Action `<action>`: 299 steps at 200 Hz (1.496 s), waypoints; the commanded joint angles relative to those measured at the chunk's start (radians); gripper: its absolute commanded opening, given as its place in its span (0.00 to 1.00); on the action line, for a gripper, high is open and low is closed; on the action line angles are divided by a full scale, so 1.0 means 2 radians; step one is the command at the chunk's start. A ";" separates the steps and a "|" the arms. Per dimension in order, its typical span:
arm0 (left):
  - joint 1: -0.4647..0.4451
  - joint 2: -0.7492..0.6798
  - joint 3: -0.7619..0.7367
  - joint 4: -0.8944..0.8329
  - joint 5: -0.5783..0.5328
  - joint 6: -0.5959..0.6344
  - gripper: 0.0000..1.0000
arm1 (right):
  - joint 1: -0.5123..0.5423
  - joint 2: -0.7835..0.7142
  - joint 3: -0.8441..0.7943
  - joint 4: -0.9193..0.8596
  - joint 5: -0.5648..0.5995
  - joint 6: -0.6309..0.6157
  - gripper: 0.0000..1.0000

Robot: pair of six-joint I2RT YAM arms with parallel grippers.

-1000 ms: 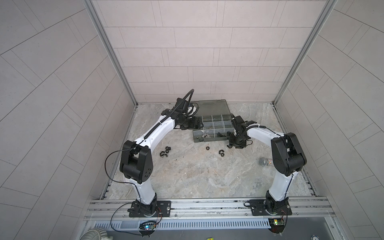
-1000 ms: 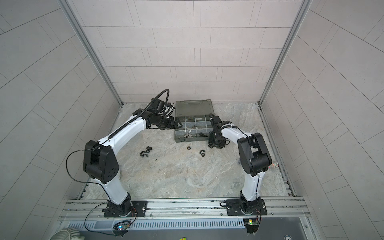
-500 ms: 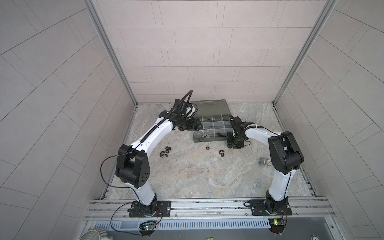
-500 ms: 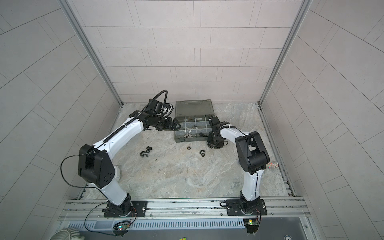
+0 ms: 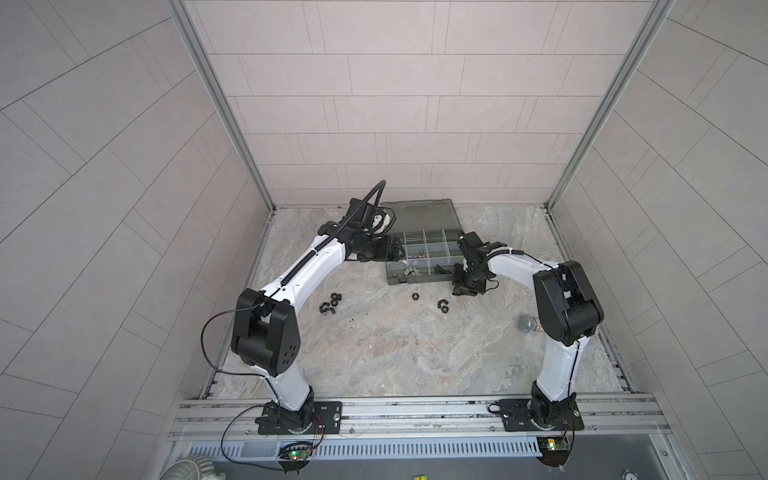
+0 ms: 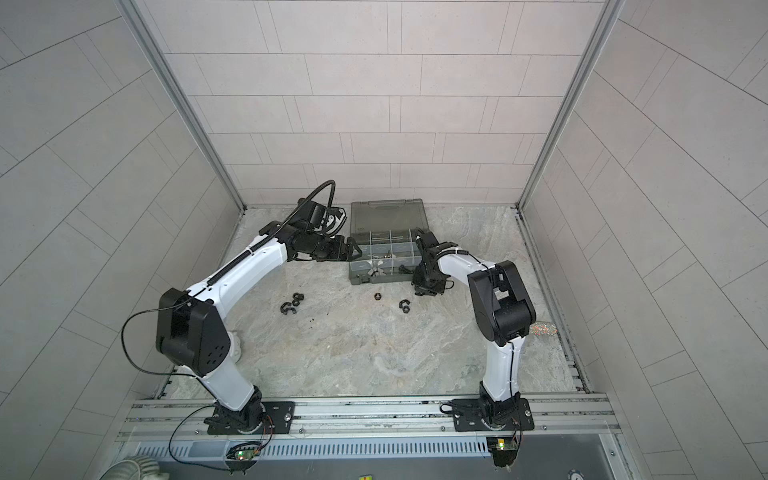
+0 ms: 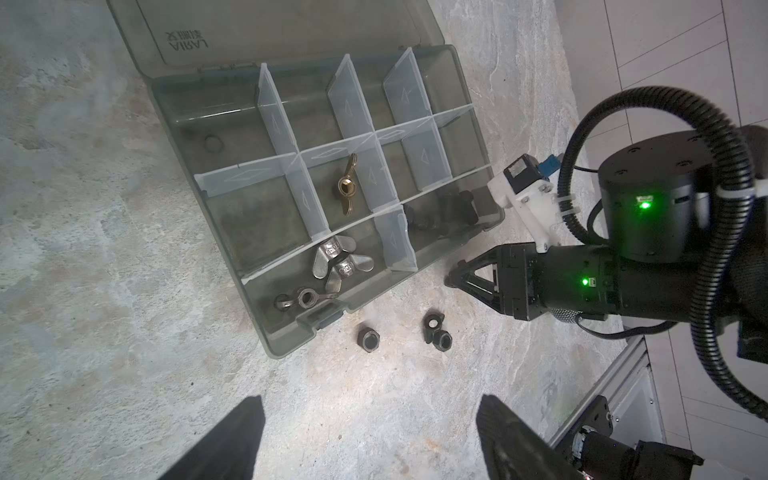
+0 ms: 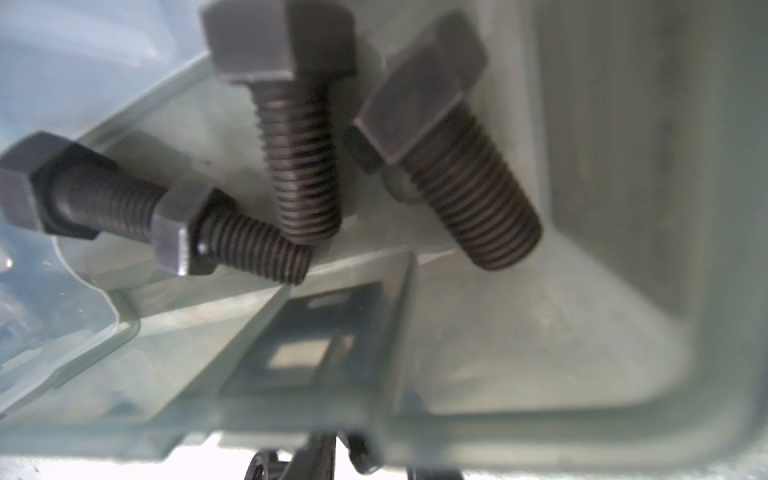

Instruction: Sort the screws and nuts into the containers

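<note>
The smoky-grey case [image 5: 419, 216] lies open at the back, its containers [image 7: 291, 345] split by pale dividers. Four black screws [image 8: 299, 158] lie in the end compartment [image 7: 440, 210] nearest my right gripper. Silvery winged nuts [image 7: 336, 266] and a brass one [image 7: 347, 189] sit in other compartments. Black hex nuts [image 7: 368, 337] [image 7: 436, 328] lie on the table in front of the case, with more of them [image 5: 330, 303] further left. My left gripper [image 7: 370, 436] hovers open and empty left of the case. My right gripper [image 5: 464, 289] is low at the case's right front corner. Its jaws look narrow, and their contents are unclear.
A microphone with a glittery handle [image 5: 528, 324] lies on the marble table by the right arm's elbow. Tiled walls enclose the table on three sides. The case's lid [image 6: 386, 216] lies flat behind the compartments.
The left arm's elbow has swung a little to the left. The right gripper stays low at the case's right front corner, with its arm drawn in slightly.
</note>
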 commanded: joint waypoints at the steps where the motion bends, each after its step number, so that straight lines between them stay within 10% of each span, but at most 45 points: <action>1: 0.001 -0.011 -0.005 0.000 -0.003 0.007 0.86 | 0.001 0.014 0.010 -0.014 0.006 0.002 0.25; 299: -0.001 0.048 0.071 -0.006 0.034 -0.005 0.96 | -0.062 -0.028 0.128 -0.124 0.004 -0.063 0.04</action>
